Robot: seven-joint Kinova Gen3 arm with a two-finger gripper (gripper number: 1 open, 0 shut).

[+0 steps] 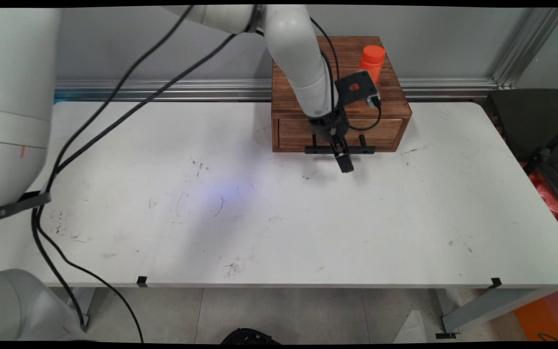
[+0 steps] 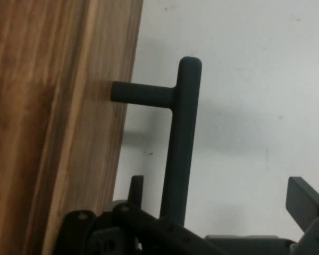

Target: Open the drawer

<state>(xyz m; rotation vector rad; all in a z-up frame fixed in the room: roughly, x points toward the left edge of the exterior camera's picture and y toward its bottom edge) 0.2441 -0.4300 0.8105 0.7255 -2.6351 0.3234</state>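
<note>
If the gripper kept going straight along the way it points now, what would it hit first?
Most likely the bare white table: the gripper points down at it, with the drawer's black handle bar between its open fingers and the wooden drawer front alongside.

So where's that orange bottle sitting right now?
In the main view, the orange bottle stands upright on top of the wooden drawer box, at its back right corner by the wall, behind the arm's tool.

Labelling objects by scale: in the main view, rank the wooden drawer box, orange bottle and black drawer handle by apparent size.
1. Wooden drawer box
2. Orange bottle
3. Black drawer handle, long but thin and partly hidden by the gripper; close to the bottle, so unsure.
</note>
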